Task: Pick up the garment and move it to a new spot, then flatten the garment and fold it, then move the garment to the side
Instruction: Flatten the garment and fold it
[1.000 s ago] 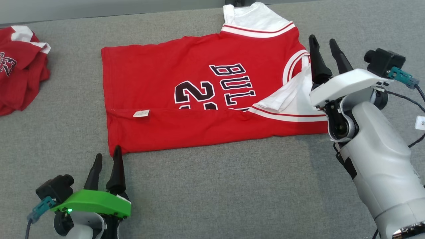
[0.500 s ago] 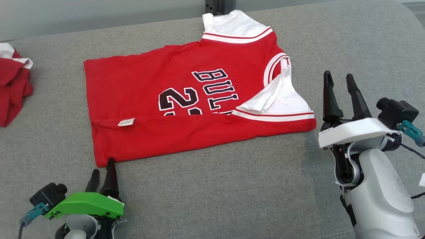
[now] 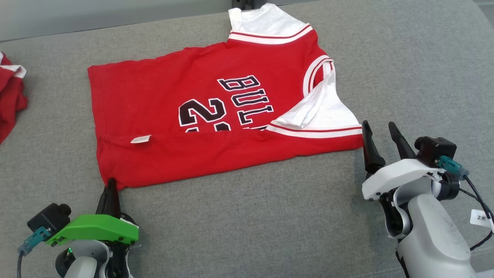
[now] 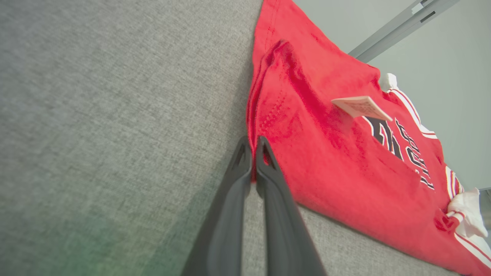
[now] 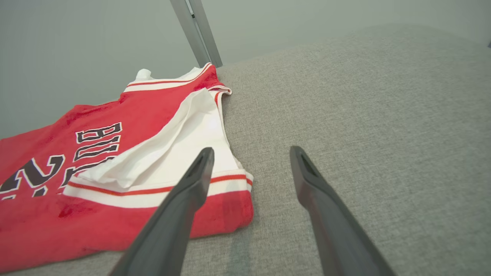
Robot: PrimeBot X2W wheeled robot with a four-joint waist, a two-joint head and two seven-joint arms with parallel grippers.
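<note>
The garment [image 3: 193, 116] is a red jersey with white sleeves and black lettering, lying flat on the grey fabric surface [image 3: 251, 216], its near long edge folded over. My left gripper [image 3: 110, 183] is at the jersey's near left corner. In the left wrist view, the left gripper [image 4: 251, 143] has its fingers pressed together, pinching the hem of the garment [image 4: 345, 161]. My right gripper [image 3: 378, 123] stands open just off the near right corner. In the right wrist view, the right gripper [image 5: 252, 148] has one finger over the garment [image 5: 96, 153] and the other over bare fabric.
A second crumpled red garment [image 3: 9, 100] lies at the far left edge. A metal post [image 5: 195, 30] rises behind the surface by the jersey's far sleeve. A white label [image 3: 141, 139] sticks out of the folded hem. Grey fabric stretches in front and to the right.
The left gripper's fingers have shut on the jersey's near left corner. The right gripper drew back from the white sleeve to the near right corner, still open. The head camera shifted.
</note>
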